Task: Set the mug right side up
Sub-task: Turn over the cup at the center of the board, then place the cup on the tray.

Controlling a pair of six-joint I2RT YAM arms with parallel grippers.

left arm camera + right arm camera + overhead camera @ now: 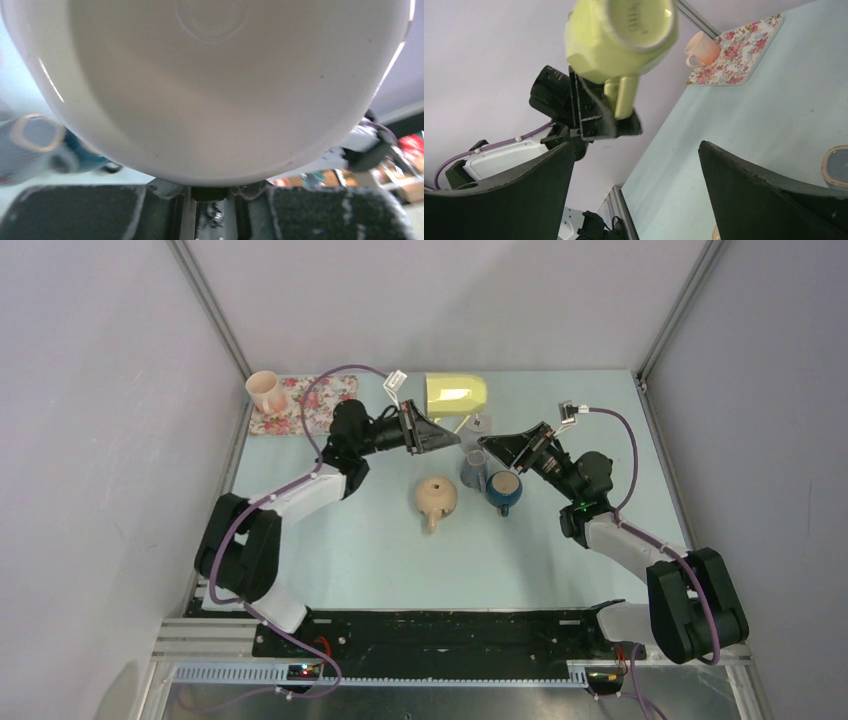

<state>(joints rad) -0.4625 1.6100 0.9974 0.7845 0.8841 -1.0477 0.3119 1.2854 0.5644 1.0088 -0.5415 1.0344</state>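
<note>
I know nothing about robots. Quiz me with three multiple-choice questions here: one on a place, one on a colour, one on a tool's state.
1. Where is the pink cup? A on the floral mat; B inside another mug; C hanging in the air.
2. What colour is the mug held by the left tool? A blue; B yellow; C pink.
3. How is the right tool? A shut on a cup; B open and empty; C out of view.
Answers: 1 A, it stands on the mat. 2 B, the clamped mug is pale yellow. 3 B, its fingers stand wide apart, nothing between.
</note>
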